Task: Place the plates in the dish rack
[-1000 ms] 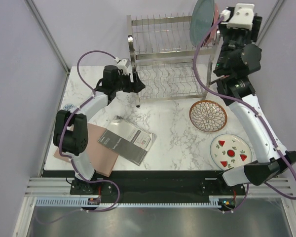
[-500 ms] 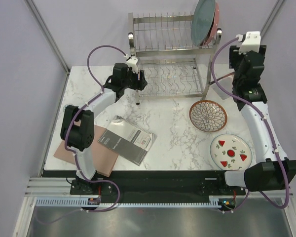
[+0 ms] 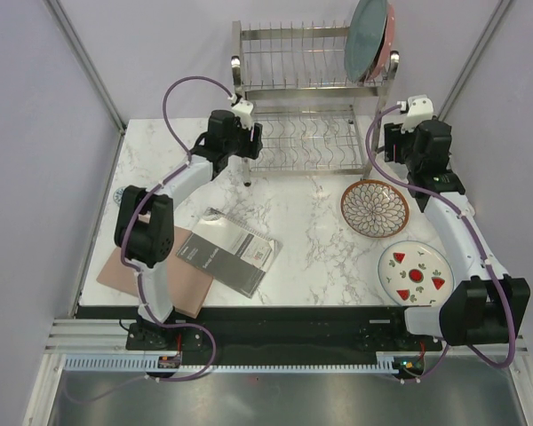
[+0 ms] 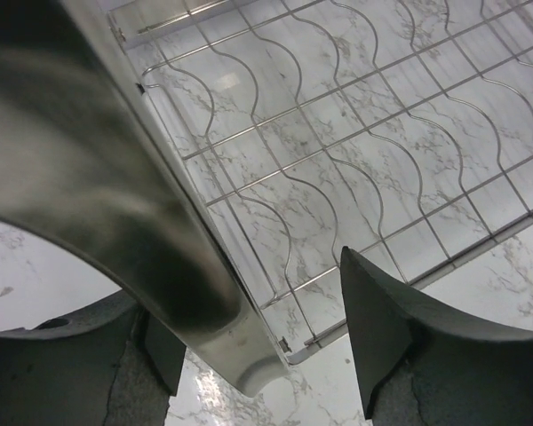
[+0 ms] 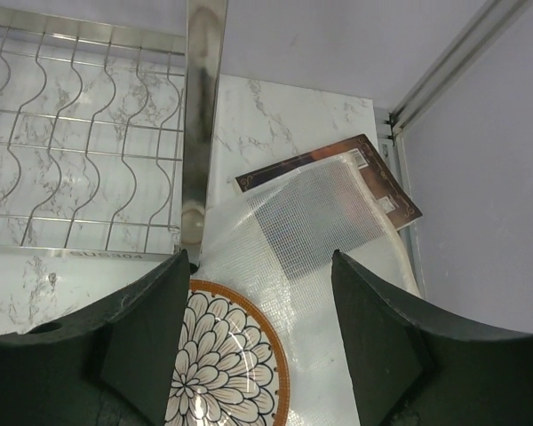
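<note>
Of the four plates, two stand on edge in the rack (image 3: pixel 293 91), at the right end of its upper tier: the grey-green plate (image 3: pixel 366 40) in front and the pink plate (image 3: pixel 390 49) close behind it. The lower tier holds nothing. The other two lie flat on the bench (image 3: pixel 320 240) at the right. The petal-patterned plate (image 3: pixel 374 208) is just near of the rack's right end, and the strawberry plate (image 3: pixel 415 272) is nearer again.

My left hand (image 4: pixel 249 328) is at the rack's near left corner. Its jaws are spread wide, with the steel corner post (image 4: pixel 115 204) between them, close by the left finger. My right hand (image 5: pixel 259 262) hangs beside the rack's right end, above the far rim of the petal-patterned plate, wide apart and holding nothing.

Small letters are stamped on the rack's near rail, but I cannot read them for certain.

On the bench beyond my right hand, a clear gridded plastic sheet (image 5: pixel 311 222) lies over one dark card (image 5: pixel 293 164) with an ornate border. At the near left, one grey booklet (image 3: pixel 228 251) overlaps one brown board (image 3: pixel 155 277). The booklet's print is too small to read.
</note>
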Controlling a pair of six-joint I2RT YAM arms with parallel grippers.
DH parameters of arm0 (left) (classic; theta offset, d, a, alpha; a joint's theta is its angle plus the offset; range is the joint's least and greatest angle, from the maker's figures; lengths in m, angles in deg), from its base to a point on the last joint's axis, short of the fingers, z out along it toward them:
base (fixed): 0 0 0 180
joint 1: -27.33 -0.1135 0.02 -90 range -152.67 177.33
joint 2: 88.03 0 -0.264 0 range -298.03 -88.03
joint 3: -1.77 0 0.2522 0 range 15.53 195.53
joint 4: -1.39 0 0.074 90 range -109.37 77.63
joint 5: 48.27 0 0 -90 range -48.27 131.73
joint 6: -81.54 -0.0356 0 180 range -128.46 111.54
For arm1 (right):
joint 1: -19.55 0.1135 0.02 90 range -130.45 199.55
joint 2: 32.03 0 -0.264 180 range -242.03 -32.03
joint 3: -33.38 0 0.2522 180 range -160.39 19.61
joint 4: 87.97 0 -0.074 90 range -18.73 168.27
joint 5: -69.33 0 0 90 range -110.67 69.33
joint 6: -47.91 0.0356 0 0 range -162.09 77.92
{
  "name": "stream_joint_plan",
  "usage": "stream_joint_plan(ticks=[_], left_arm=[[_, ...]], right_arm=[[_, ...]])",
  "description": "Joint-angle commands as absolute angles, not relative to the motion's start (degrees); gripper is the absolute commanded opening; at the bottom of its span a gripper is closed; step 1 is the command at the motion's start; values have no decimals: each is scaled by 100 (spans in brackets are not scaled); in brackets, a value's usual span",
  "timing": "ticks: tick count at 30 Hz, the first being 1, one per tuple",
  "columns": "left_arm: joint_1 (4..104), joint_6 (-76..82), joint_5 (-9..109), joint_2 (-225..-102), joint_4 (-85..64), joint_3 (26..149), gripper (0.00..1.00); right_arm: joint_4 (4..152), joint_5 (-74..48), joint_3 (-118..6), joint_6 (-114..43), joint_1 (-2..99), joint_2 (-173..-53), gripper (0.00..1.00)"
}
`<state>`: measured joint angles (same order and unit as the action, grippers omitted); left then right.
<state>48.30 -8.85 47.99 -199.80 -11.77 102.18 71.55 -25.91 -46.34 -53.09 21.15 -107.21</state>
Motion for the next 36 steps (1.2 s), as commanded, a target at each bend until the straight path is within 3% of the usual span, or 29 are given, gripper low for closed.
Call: stream_joint_plan(ticks=[1,5,9,13,18,23,31,36], left_arm=[[4754,-1470,4454,-20177,-1026,10570,74],[4754,-1751,5050,-19268,-1210,9993,83],[4824,-1664,5946,-17333,-1184,7774,89],[5202,-1348,6106,-16038,-1184,6634,91],[5789,13,6554,-16824,-1184,6737,86],[6028,1147,6203,-17215,-713,6906,84],[6143,463,6151,-16916,-1131,6738,84],[6134,560,6142,-16933,-1158,6721,84]], right_arm=[[7011,-2296,-4727,-5350,2095,-10639,73],[6071,-2279,-4771,-5807,2034,-10412,79],[5595,-2147,-4262,-6063,1692,-9972,85],[5297,-2067,-4006,-6063,1446,-10023,85],[4910,-1480,-4208,-5967,1016,-10997,86],[4497,-829,-5033,-5905,567,-12498,65],[4330,-363,-5983,-5887,303,-13845,64],[4031,104,-6159,-6019,311,-14215,55]])
